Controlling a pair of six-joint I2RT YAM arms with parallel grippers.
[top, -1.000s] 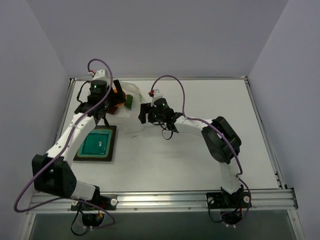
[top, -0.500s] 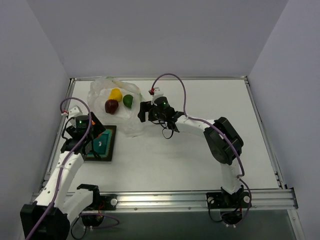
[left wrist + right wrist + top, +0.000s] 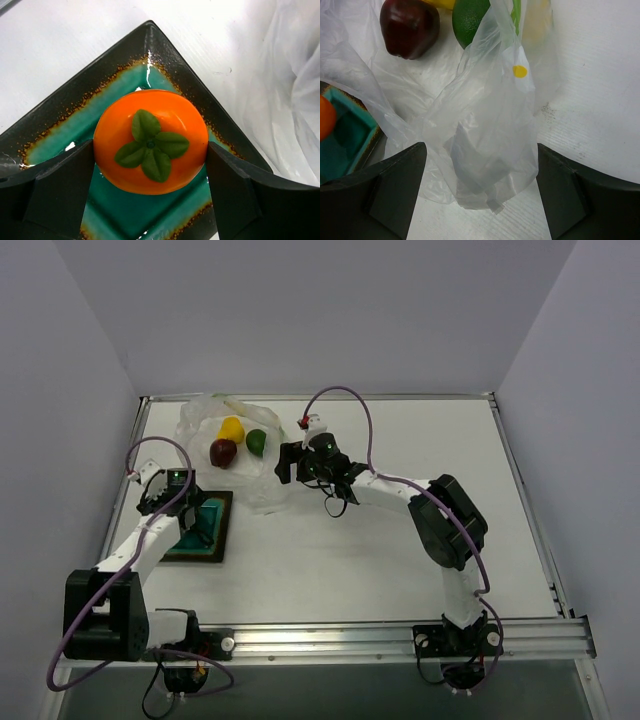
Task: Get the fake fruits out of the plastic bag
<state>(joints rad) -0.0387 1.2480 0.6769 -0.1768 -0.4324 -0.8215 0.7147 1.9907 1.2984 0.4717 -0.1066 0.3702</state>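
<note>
So the left jaws are clamped on the orange fruit (image 3: 150,142), one dark pad touching each side of it, leafy top facing the wrist camera. It's right over the teal middle of the green tray (image 3: 100,77), near one corner; can't tell if it's actually sitting on the glaze or just above it.

The right jaws are spread wide and gripping nothing. A bunched fold of the plastic bag (image 3: 485,130) lies in the gap between them, not touching either pad as far as I can see.

The other three fruits are inside the bag, at the far left of the desk (image 3: 330,560), beyond the tray: yellow fruit (image 3: 232,428) farthest back, dark red fruit (image 3: 222,452) just in front of it, and green fruit (image 3: 257,441) beside them on the right. From the right wrist view they're all past the jaws' tips, well outside the gap.
</note>
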